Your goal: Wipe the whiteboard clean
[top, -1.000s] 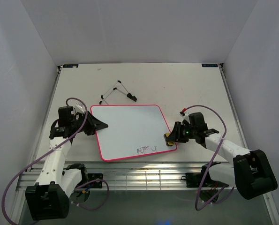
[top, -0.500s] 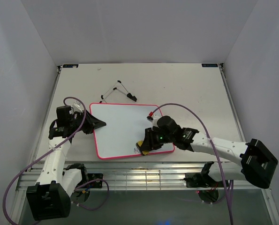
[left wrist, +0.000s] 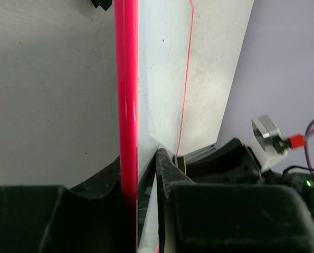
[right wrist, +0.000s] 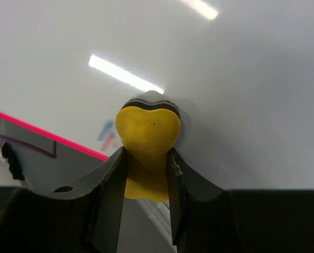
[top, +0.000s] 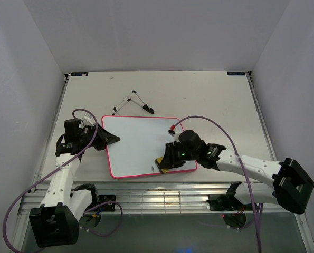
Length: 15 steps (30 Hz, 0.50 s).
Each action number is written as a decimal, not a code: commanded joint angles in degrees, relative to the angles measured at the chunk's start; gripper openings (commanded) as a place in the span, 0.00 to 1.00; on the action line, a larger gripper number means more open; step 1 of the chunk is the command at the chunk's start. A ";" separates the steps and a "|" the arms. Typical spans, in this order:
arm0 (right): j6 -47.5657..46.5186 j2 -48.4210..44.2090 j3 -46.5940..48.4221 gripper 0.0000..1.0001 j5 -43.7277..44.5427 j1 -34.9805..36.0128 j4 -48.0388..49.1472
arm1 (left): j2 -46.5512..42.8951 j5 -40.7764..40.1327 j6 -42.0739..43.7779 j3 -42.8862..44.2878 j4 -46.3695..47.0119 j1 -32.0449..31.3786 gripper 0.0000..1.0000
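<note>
The flat rectangular whiteboard (top: 138, 145) with pink-red rim is held tilted near centre above the pale table (top: 209, 100). The left gripper (top: 110, 138) clamps its left edge; the right gripper (top: 166, 161) grasps a yellow foam eraser block (right wrist: 148, 126) pressed against its near-right area.

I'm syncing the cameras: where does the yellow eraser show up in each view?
Top external: eraser lower centre, at the whiteboard's near edge, in the right tool.
Left wrist: not discernible.
Right wrist: centre, gripped by that tool.
Shared landmark: the pink-red rim.
</note>
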 commanded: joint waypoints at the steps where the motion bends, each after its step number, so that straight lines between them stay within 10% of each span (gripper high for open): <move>1: -2.85 -5.73 -8.55 0.27 3.80 -9.37 -10.19 | -0.06 -11.56 4.55 -0.50 0.35 -0.05 0.00; 8: -10.50 -11.72 -15.07 0.27 1.63 -23.98 -15.66 | 0.03 -11.04 4.63 -0.67 0.61 -0.05 0.00; 15: -2.78 -7.34 -8.07 0.26 -3.49 -10.23 -5.20 | -0.06 -11.04 4.55 -0.85 0.70 -0.05 0.00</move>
